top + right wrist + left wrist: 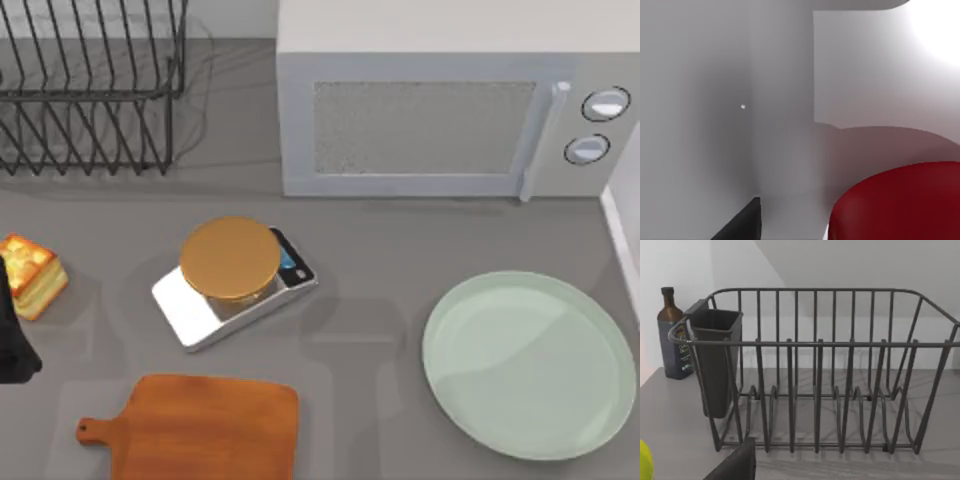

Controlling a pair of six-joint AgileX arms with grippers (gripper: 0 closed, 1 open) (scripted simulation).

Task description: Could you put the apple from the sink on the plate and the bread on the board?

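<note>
1. At nine o'clock on the table, the bread sat against the left arm's dark gripper; whether that claw was open or closed could not be told.
2. Close before the right wrist camera loomed the apple, among pale walls.
3. The plate lay at four o'clock, the board at seven.

A kitchen: a microwave and a wire dish rack stand along the grey table's far edge, with a kitchen scale mid-table.
</note>
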